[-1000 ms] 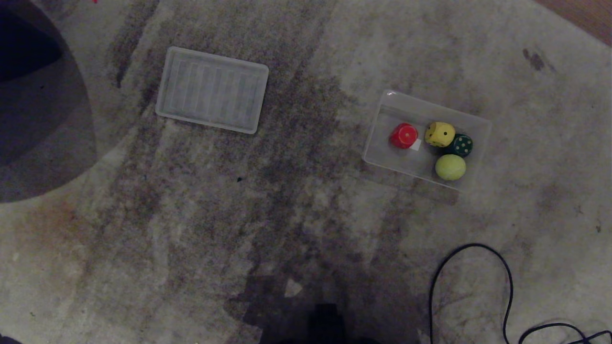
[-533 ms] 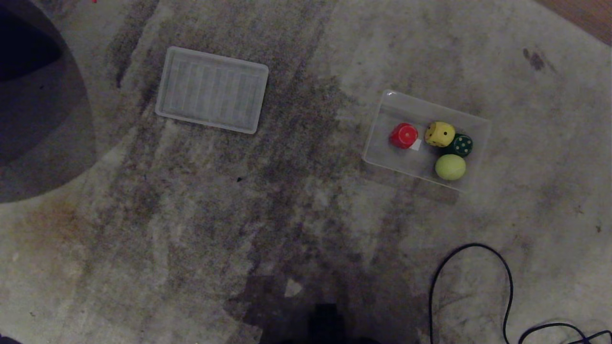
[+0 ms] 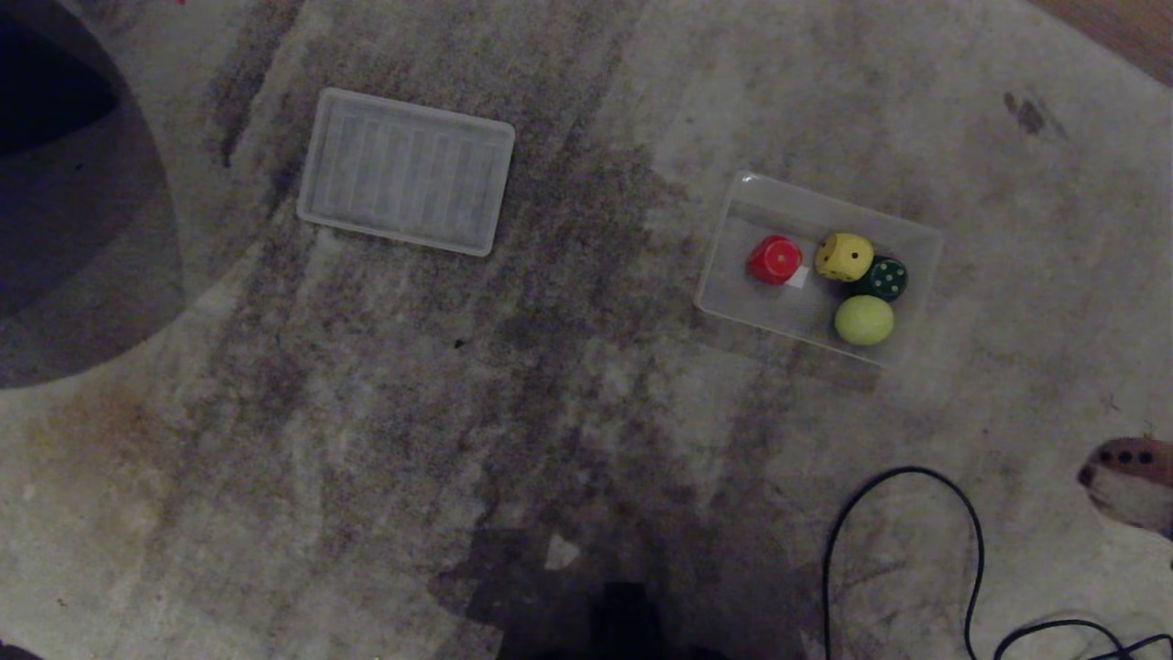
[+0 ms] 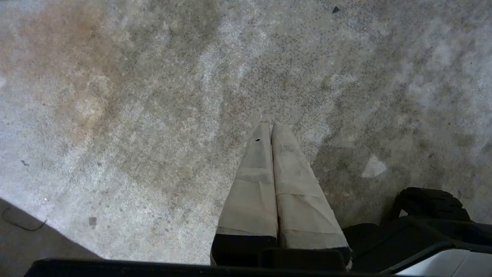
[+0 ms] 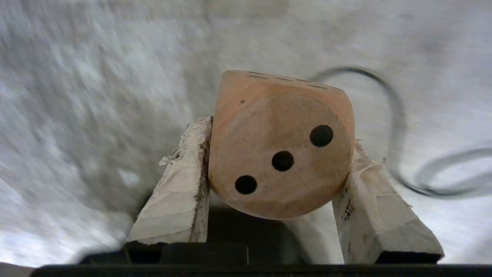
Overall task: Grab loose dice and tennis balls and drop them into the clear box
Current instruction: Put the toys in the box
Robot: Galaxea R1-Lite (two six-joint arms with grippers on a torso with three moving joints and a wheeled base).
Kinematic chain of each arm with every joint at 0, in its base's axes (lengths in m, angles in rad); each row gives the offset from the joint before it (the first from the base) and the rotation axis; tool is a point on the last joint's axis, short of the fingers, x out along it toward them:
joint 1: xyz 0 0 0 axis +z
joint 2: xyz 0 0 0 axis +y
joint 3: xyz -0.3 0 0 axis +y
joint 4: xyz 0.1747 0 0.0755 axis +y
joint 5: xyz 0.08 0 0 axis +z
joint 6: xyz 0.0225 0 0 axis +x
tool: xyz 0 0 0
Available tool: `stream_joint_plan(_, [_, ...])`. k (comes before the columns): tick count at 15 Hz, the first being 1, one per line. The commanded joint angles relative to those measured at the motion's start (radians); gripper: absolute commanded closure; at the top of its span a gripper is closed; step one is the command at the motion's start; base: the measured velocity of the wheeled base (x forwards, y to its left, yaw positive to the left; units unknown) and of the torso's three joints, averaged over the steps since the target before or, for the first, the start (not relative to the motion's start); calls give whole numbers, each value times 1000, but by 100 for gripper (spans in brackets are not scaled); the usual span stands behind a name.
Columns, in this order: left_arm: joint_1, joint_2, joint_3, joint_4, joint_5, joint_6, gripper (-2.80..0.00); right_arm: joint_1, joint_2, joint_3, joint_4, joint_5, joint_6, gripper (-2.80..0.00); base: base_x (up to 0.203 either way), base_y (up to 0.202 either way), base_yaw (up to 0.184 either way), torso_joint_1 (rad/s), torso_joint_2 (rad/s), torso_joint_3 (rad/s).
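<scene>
The clear box (image 3: 761, 307) lies on the carpet at the right. In it are a red die (image 3: 775, 259), a yellow die (image 3: 843, 257), a dark green die (image 3: 886, 279) and one tennis ball (image 3: 863, 320). My right gripper (image 5: 278, 138) is shut on a tan wood die (image 5: 280, 150) whose three-pip face is turned to the wrist camera. In the head view that tan die (image 3: 1123, 456) shows at the right edge, nearer to me than the box and to its right. My left gripper (image 4: 271, 125) hangs shut and empty over bare carpet.
A flat white ribbed panel (image 3: 406, 171) lies at the far left of the carpet. A black cable (image 3: 903, 472) loops on the floor near the right front. A dark rounded shape (image 3: 73, 229) fills the left edge.
My right gripper, holding the tan die, has come into the head view at the right edge. The box, its contents and the left arm have not moved.
</scene>
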Motion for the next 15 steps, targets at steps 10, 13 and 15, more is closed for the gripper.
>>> stream_joint_plan(10, [0, 2, 2, 0, 0, -2, 0, 77, 880, -441, -725, 24, 251, 0, 0, 0, 0, 0, 0, 0])
stream_joint_plan(13, [0, 2, 2, 0, 0, -1, 0, 101, 939, -461, -727, 49, 280, 0, 0, 0, 0, 0, 0, 0])
stream_joint_plan(15, [0, 2, 2, 0, 0, -2, 0, 109, 965, -473, -728, 54, 286, 0, 0, 0, 0, 0, 0, 0])
